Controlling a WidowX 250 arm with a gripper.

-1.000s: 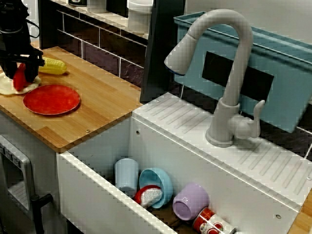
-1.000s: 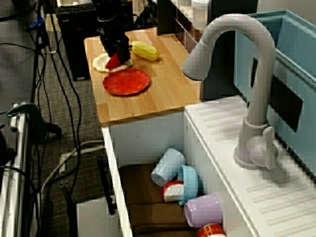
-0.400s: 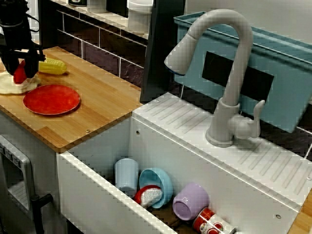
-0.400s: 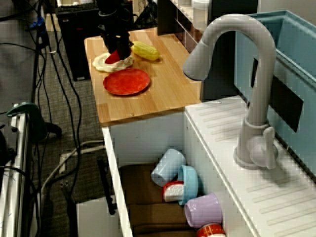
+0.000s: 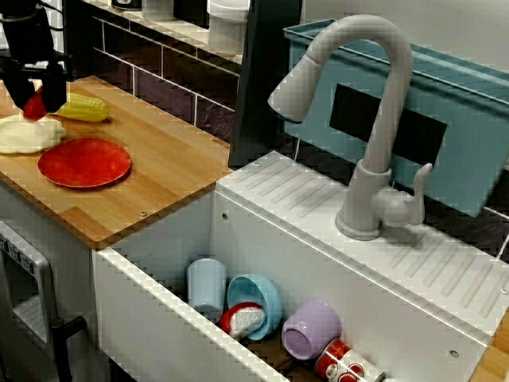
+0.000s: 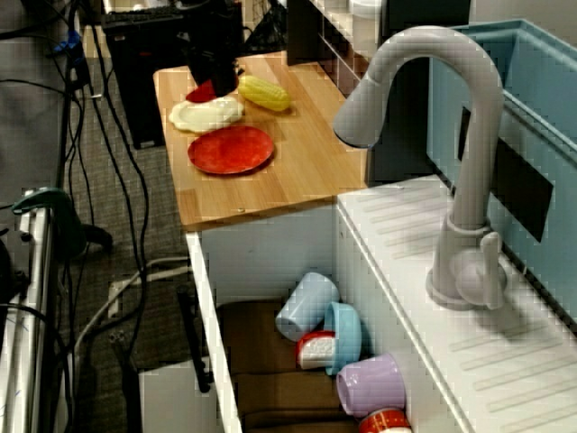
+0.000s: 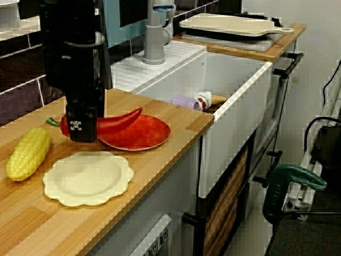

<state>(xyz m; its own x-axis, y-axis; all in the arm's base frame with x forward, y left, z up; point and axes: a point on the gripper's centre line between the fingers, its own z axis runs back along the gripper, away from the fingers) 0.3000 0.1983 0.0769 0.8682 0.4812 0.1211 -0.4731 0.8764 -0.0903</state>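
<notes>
My black gripper (image 7: 82,125) is shut on a red chili pepper (image 7: 120,121) and holds it in the air above the wooden counter. In the view from the counter's end, the pepper hangs level, just over the gap between a cream scalloped plate (image 7: 88,178) and a red plate (image 7: 146,134). A yellow corn cob (image 7: 26,153) lies left of the cream plate. In the view over the sink, the gripper (image 5: 33,91) and pepper (image 5: 33,105) sit above the cream plate (image 5: 28,134), with the red plate (image 5: 83,161) and the corn (image 5: 83,107) close by.
A white sink (image 5: 151,294) right of the counter holds several cups and a bowl (image 5: 254,306). A grey faucet (image 5: 374,119) stands behind it, before a blue bin (image 5: 469,135). A cutting board (image 7: 234,24) lies on the far counter. Cables (image 6: 99,180) trail on the floor.
The gripper has moved with the red pepper, carrying it a little toward the back. The plates and the corn have stayed put.
</notes>
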